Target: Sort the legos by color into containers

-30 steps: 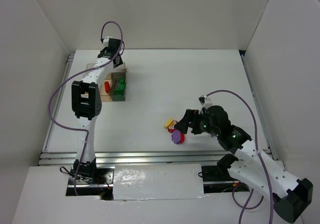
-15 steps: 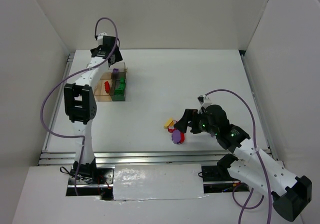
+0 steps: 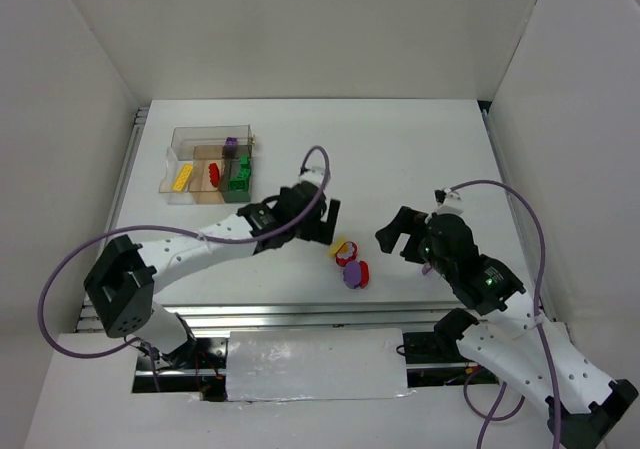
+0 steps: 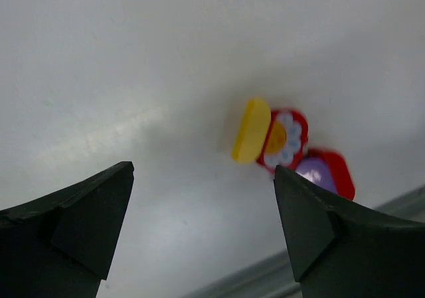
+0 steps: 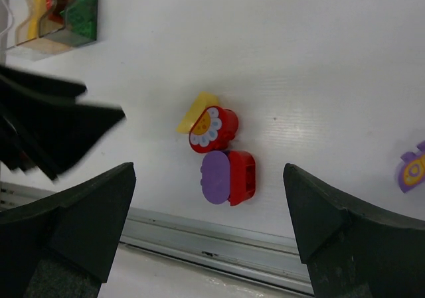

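Note:
A small cluster of legos lies on the table: a yellow disc (image 5: 198, 112), a red flower disc (image 5: 212, 129), and a purple disc (image 5: 215, 177) against a red brick (image 5: 242, 176). The cluster shows in the top view (image 3: 350, 263) and the left wrist view (image 4: 284, 139). My left gripper (image 3: 320, 219) is open and empty just left of it. My right gripper (image 3: 400, 235) is open and empty to its right, above the table. The clear box (image 3: 178, 139) at the back left holds yellow (image 3: 183, 177), red (image 3: 213, 174), green (image 3: 239, 177) and purple (image 3: 231, 146) pieces in separate compartments.
Another purple piece with a yellow centre (image 5: 413, 168) lies at the right edge of the right wrist view. The table's metal front rail (image 3: 300, 314) runs just below the cluster. White walls stand on three sides.
My left arm has swung from the box at the back left down to the middle, beside the cluster. My right gripper has drawn back to the right, off the cluster.

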{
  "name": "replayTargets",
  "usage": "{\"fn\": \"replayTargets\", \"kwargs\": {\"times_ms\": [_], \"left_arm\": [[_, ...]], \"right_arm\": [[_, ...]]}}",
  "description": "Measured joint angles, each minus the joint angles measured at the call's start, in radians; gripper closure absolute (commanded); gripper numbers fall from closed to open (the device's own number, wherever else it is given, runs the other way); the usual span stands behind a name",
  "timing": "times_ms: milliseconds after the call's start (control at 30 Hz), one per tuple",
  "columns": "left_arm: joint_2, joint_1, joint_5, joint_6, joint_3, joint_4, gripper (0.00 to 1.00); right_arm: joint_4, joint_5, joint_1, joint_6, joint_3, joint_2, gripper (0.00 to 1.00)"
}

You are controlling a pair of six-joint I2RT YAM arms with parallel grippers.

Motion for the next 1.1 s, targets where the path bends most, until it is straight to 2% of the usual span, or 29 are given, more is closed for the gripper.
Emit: {"fn": "replayTargets", "kwargs": {"times_ms": [100,233,467,667,967,1033,1100], "left_arm": [[0.0,-0.109,-0.013,-0.077,-0.106,-0.017,0.0],[-0.002,-0.211,-0.082,-0.195,-0.139,-0.064,0.0],[-0.153,-0.24,-0.178,-0.333,-0.188,-0.167,0.0],[-0.33,-0.242,-0.203,-0.353,-0.22,-0.283,0.01],[-0.515,-0.242,-0.236,-0.311,-0.233,-0.381,0.0],[-0.537,-0.242,-0.236,-0.295,-0.241,-0.382,0.0],[-0.552,-0.242,-0.235,-0.282,-0.249,-0.378,0.0]], "right_arm": [[-0.05,0.059,0.0,0.024,0.008,-0.008,0.0],[-0.119,0.15,0.0,0.082,0.008,0.002,0.0],[-0.227,0.315,-0.025,0.275,0.01,0.096,0.0],[-0.179,0.28,-0.268,0.285,0.0,0.259,0.03],[-0.113,0.197,-0.37,0.272,-0.036,0.455,0.01],[-0.108,0.181,-0.379,0.271,-0.041,0.476,0.02],[-0.089,0.153,-0.399,0.27,-0.047,0.497,0.09]]}}
